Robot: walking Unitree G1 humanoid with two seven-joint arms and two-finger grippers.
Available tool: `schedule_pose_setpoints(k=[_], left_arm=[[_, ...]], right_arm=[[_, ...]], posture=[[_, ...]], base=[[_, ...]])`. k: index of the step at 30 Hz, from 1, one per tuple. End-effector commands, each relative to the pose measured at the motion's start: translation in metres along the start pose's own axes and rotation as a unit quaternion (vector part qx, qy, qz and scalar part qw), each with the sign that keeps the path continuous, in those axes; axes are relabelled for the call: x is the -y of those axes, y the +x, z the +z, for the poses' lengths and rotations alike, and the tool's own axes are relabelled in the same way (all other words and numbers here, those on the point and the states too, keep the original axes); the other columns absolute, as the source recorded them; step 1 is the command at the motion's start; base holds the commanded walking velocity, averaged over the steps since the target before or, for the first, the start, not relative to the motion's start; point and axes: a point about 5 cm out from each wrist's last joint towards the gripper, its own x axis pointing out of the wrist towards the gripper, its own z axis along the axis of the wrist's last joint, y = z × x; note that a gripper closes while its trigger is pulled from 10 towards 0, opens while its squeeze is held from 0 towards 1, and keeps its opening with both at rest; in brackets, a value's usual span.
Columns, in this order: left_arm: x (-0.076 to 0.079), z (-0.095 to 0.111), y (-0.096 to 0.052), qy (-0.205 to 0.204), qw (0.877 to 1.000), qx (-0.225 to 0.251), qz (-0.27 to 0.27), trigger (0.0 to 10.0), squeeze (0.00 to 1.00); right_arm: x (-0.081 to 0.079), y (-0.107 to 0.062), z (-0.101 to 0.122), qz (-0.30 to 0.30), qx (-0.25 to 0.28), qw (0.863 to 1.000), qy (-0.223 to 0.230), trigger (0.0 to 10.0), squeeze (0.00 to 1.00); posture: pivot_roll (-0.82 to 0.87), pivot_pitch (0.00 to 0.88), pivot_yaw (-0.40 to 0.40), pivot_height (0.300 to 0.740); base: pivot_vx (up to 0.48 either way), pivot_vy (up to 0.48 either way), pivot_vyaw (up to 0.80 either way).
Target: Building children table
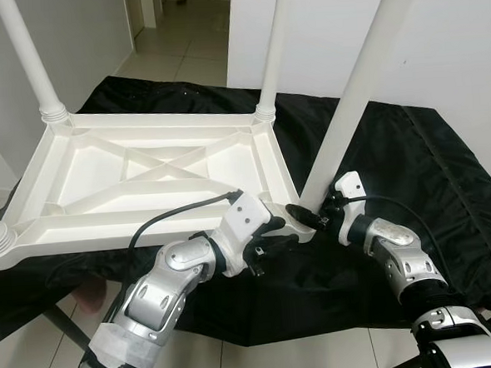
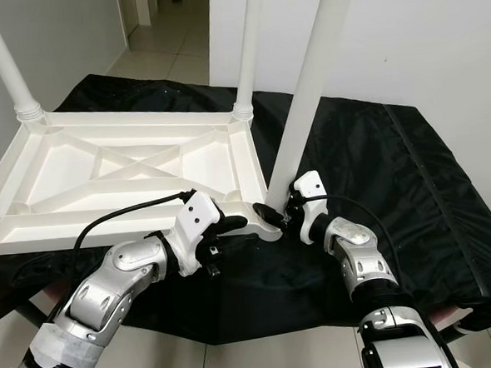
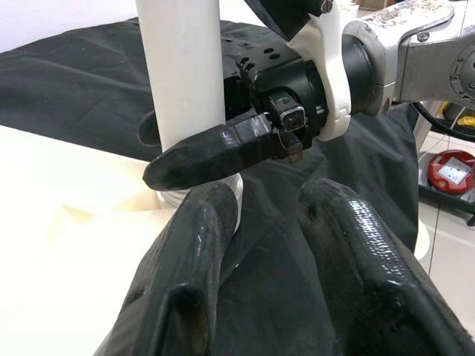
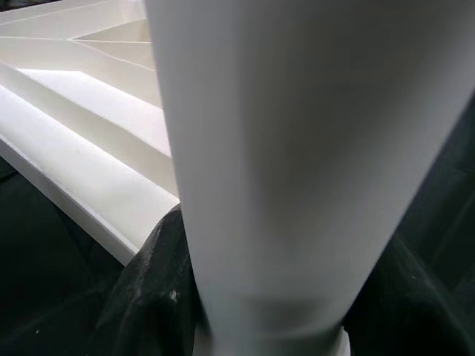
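Observation:
A white plastic children's table (image 1: 106,219) lies upside down on a black cloth (image 1: 412,182), its ribbed underside facing up. Its legs stand up at the corners. My right gripper (image 1: 310,213) is shut on the base of the near-right table leg (image 1: 356,85), where it meets the corner socket. In the right wrist view the leg (image 4: 297,148) runs between the black fingers (image 4: 148,289). My left gripper (image 1: 286,229) rests just in front of that same corner, open. In the left wrist view its fingertips (image 3: 211,215) stand apart over the cloth, close to the right gripper's finger.
Two more legs rise at the far-left corner (image 1: 33,55) and the far-right corner (image 1: 274,40). A white wall stands behind on the right, and a corridor (image 1: 186,29) opens at the back. Tiled floor (image 1: 306,360) lies below the cloth's front edge.

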Motion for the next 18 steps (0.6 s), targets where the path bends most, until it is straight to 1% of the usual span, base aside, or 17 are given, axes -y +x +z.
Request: schedule_pose_setpoints(k=[1, 3, 6, 9, 11, 12, 13, 14, 16, 17, 18], left_arm=[[0.002, 0.002, 0.001, 0.007, 1.0, 0.001, -0.008, 10.0, 0.0], [0.002, 0.002, 0.001, 0.007, 1.0, 0.001, -0.008, 10.0, 0.0], [0.002, -0.001, 0.001, 0.007, 1.0, -0.003, -0.008, 10.0, 0.0], [0.002, -0.003, 0.002, 0.012, 1.0, -0.009, -0.01, 10.0, 0.0], [0.003, -0.009, 0.003, 0.022, 0.999, -0.022, -0.012, 10.0, 0.0], [0.003, -0.009, 0.003, 0.022, 0.999, -0.022, -0.012, 10.0, 0.0], [0.002, -0.01, 0.003, 0.022, 0.999, -0.025, -0.01, 10.0, 0.0], [0.002, -0.01, 0.003, 0.022, 0.999, -0.025, -0.01, 10.0, 0.0], [0.0, -0.011, 0.002, 0.02, 0.999, -0.025, -0.006, 10.0, 0.0], [0.0, -0.011, 0.002, 0.02, 0.999, -0.025, -0.006, 10.0, 0.0], [-0.001, -0.011, 0.002, 0.019, 1.0, -0.025, -0.005, 10.0, 0.0]], right_arm=[[-0.004, -0.003, -0.014, -0.002, -0.024, 1.0, 0.009, 10.0, 0.0], [-0.005, -0.003, -0.012, -0.008, -0.014, 1.0, 0.013, 10.0, 0.0], [-0.01, -0.002, -0.008, -0.034, 0.011, 0.999, 0.023, 10.0, 0.0], [-0.011, -0.002, -0.007, -0.045, 0.017, 0.999, 0.024, 10.0, 0.0], [-0.014, 0.0, -0.008, -0.088, 0.024, 0.996, 0.024, 10.0, 0.0], [-0.014, 0.0, -0.008, -0.088, 0.024, 0.996, 0.024, 10.0, 0.0], [-0.015, 0.0, -0.008, -0.115, 0.03, 0.993, 0.024, 10.0, 0.0], [-0.015, 0.0, -0.008, -0.115, 0.03, 0.993, 0.024, 10.0, 0.0], [-0.016, 0.0, -0.008, -0.148, 0.039, 0.988, 0.028, 10.0, 0.0], [-0.016, 0.0, -0.008, -0.148, 0.039, 0.988, 0.028, 10.0, 0.0], [-0.019, 0.001, -0.007, -0.165, 0.047, 0.985, 0.031, 10.0, 0.0]], posture=[[0.1, 0.0, -0.09, 0.74], [0.1, 0.0, -0.09, 0.74], [0.09, 0.0, -0.088, 0.74], [0.08, 0.0, -0.086, 0.74], [0.08, 0.0, -0.081, 0.74], [0.08, 0.0, -0.081, 0.74], [0.08, 0.0, -0.079, 0.74], [0.08, 0.0, -0.079, 0.74], [0.07, 0.0, -0.071, 0.74], [0.07, 0.0, -0.071, 0.74], [0.07, 0.0, -0.066, 0.74]], base=[[0.0, 0.0, 0.0], [0.0, 0.0, 0.0], [0.0, 0.0, 0.0], [0.0, 0.0, 0.0], [0.0, 0.0, 0.0], [0.0, 0.0, 0.0], [0.0, 0.0, 0.0], [0.0, 0.0, 0.0], [0.0, 0.0, 0.0], [0.0, 0.0, 0.0], [0.0, 0.0, 0.0]])
